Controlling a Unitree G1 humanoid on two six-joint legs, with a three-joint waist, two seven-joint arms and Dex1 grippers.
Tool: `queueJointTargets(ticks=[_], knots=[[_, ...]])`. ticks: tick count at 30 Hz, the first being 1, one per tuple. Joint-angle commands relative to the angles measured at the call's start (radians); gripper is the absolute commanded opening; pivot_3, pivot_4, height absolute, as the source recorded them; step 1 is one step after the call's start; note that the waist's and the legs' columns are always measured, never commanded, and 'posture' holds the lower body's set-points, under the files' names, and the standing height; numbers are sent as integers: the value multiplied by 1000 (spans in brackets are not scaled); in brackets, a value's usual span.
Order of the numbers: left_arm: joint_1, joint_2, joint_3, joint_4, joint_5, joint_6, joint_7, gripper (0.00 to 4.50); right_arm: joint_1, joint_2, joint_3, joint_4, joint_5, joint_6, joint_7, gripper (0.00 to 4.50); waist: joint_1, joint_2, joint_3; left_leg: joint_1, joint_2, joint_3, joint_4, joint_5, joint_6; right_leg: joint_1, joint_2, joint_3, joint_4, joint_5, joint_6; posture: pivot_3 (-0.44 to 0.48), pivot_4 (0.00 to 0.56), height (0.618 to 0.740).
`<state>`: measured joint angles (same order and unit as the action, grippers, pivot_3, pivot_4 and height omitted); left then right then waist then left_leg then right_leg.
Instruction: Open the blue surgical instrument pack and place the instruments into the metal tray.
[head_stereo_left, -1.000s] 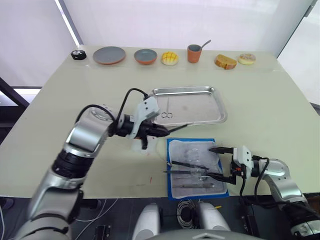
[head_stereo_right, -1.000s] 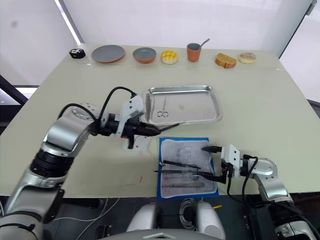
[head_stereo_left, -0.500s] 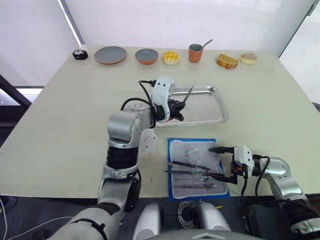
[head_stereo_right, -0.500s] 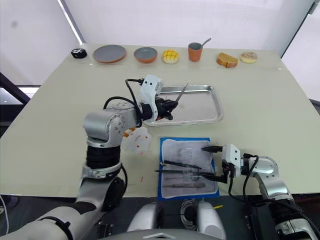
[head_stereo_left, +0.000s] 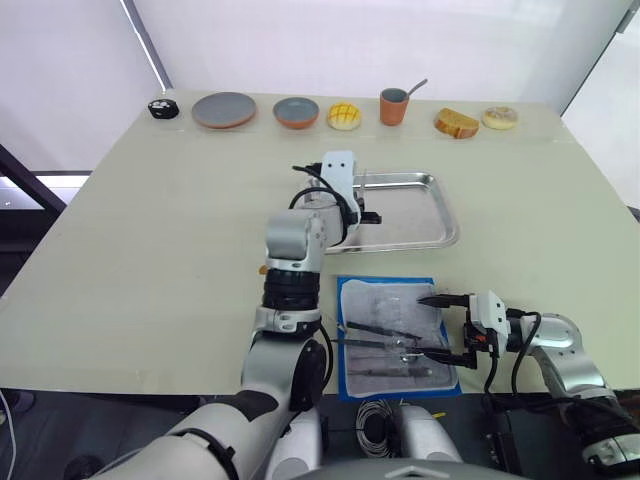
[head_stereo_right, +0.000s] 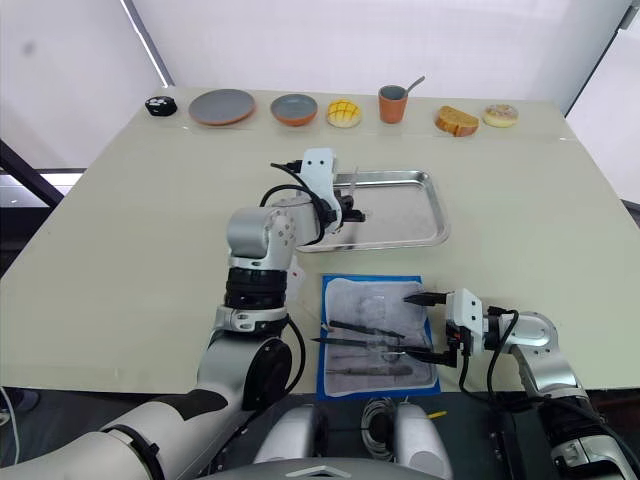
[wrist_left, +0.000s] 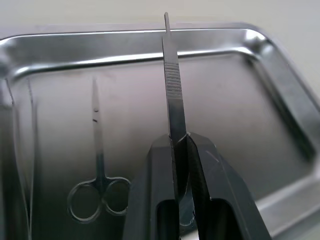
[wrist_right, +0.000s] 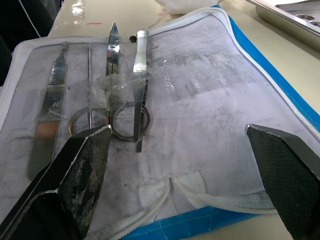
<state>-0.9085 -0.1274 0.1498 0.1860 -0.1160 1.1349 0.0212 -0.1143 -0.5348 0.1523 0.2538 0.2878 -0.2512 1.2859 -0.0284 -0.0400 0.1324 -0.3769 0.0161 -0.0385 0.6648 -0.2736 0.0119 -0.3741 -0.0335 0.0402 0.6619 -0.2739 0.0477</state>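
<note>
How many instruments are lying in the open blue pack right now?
4: a flat handle, a thin rod beside it, ringed scissors, and ridged forceps next along. They overlap, so another may be hidden.

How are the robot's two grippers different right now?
The left gripper is over the metal tray; the right gripper is by the blue surgical instrument pack. The left's jaws are shut on a slim instrument; the right's jaws are wide open and hold nothing. Both have black fingers.

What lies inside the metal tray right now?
One pair of scissors lies flat on the tray floor. The left tool hangs above the tray, shut on a slim instrument, and covers part of the floor behind it.
</note>
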Motion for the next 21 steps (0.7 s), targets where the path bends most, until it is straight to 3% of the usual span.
queueJointTargets(ticks=[1,21], knots=[[-36,-43,3,60,-2,-84,48,27,61,-12,64,84,-74,43,5,4500,0,0,0,0,0,0,0,0,0,0,0,0,0,0,0,0,150,740],[-58,-77,21,174,-56,-113,182,27,54,-15,63,75,-73,54,1,4500,9,0,0,0,0,0,0,0,-1,0,-1,0,0,0,1,0,150,740]])
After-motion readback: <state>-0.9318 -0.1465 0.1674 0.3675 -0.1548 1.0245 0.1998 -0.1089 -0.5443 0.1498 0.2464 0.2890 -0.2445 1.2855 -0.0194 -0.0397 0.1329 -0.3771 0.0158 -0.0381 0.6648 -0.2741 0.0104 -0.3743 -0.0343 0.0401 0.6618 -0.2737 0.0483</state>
